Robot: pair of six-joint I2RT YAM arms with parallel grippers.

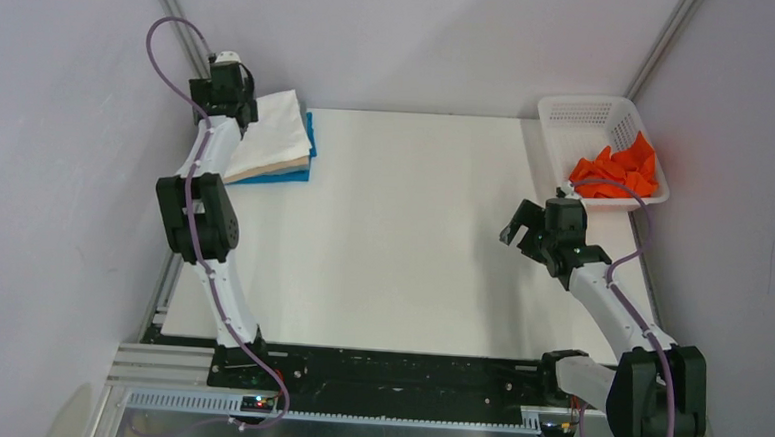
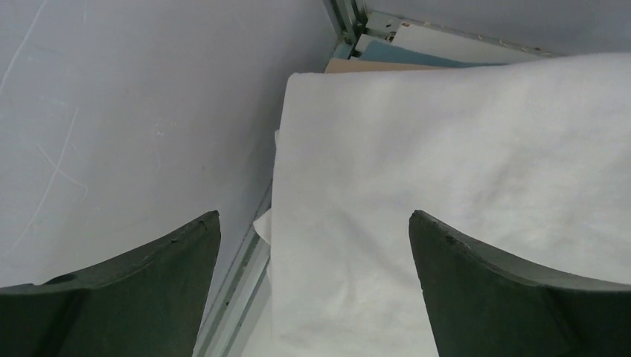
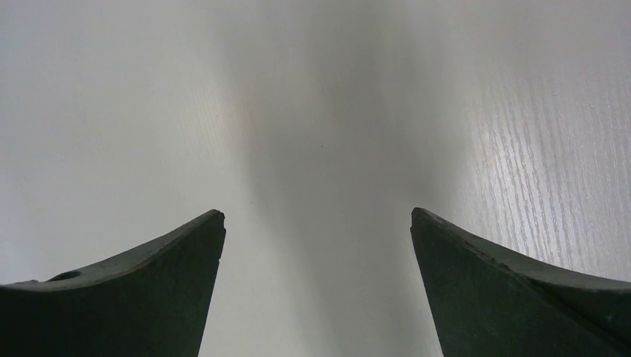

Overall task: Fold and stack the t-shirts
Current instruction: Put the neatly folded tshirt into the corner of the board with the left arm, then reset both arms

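My right pincer (image 1: 529, 233) is hovering wide open over the bare, woodgrained surface (image 1: 392, 249) at four o'clock. At two o'clock the orange t-shirt (image 1: 618, 171) is lying crumpled in the lattice basket (image 1: 584, 111), the one left to fold. At eleven o'clock my left pincer (image 2: 312, 223) is gaping over the flat stack: soft white t-shirt (image 2: 446, 186) on beige t-shirt (image 2: 372, 65) on blue t-shirt (image 1: 290, 177).

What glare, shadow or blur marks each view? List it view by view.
Right wrist: a soft grey shadow runs down the table ahead of the right pincer, with glare on the grain at right. Left wrist: the white shirt is evenly lit, folds faint. Top external: flat light, no glare.
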